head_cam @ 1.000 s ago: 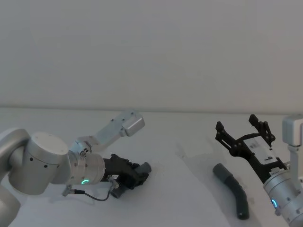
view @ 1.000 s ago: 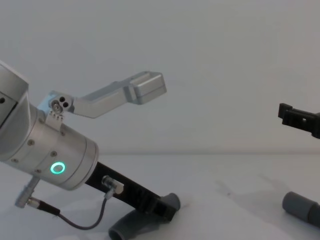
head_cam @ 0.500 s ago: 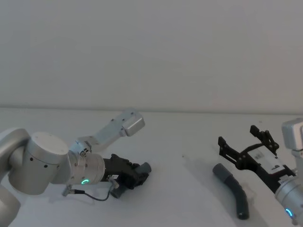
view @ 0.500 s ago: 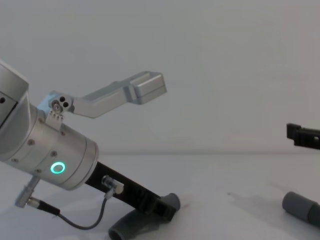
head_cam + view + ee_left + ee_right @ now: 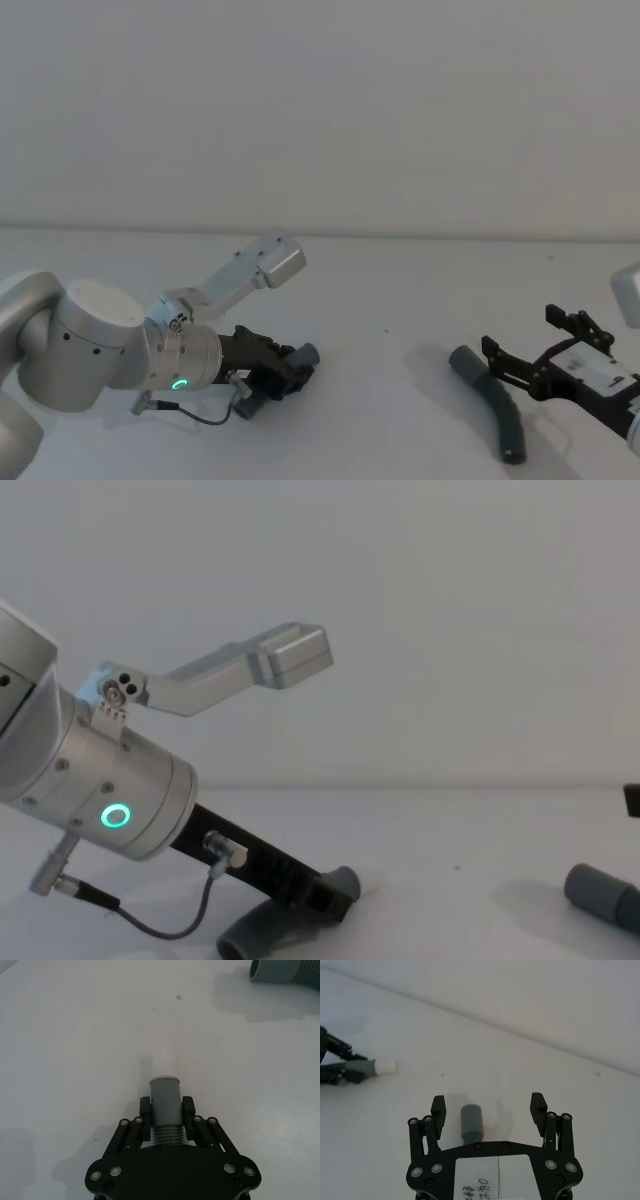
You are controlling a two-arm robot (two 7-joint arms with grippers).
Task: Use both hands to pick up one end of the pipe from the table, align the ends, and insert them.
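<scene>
Your L gripper (image 5: 292, 368) is sitting low over the table (image 5: 400, 290) on the left side. It's clamping one hose piece (image 5: 165, 1130) mostly by its smooth cuff (image 5: 165, 1095). That cuff, w/ a white tip, is sticking out past the fingertips and pointing toward the table's middle. In chest view the piece's other end is curving down to the surface below the gripper. Your R gripper (image 5: 488, 1102) is hanging over the right side w/ jaws spread wide, gripping nothing. The second hose piece (image 5: 497, 405) is lying flat on the table close by it, well apart from the first. In R wrist view its grey cuff is showing btwn the fingers (image 5: 438, 1106), nearer one of them. Can't tell if anything's touching there.
</scene>
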